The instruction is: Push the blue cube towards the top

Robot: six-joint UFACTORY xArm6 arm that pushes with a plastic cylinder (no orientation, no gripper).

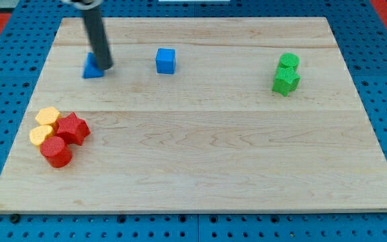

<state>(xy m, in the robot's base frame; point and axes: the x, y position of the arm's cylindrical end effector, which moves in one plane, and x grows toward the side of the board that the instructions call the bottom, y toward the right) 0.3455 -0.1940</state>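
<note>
Red cylinder (57, 152), far from blue cube (166, 60)

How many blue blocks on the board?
2. The blue cube sits top centre-left; a blue triangular block lies to its left, right beside my tip. None seem hidden.

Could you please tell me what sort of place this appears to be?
Probably a robotics lab bench: a pale wooden board on a blue perforated base, small coloured blocks like the blue cube, and my tip.

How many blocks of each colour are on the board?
Blue: 2, the blue cube and a blue triangular block touching my tip
Green: 2
Yellow: 2
Red: 2
Total: 8
</note>
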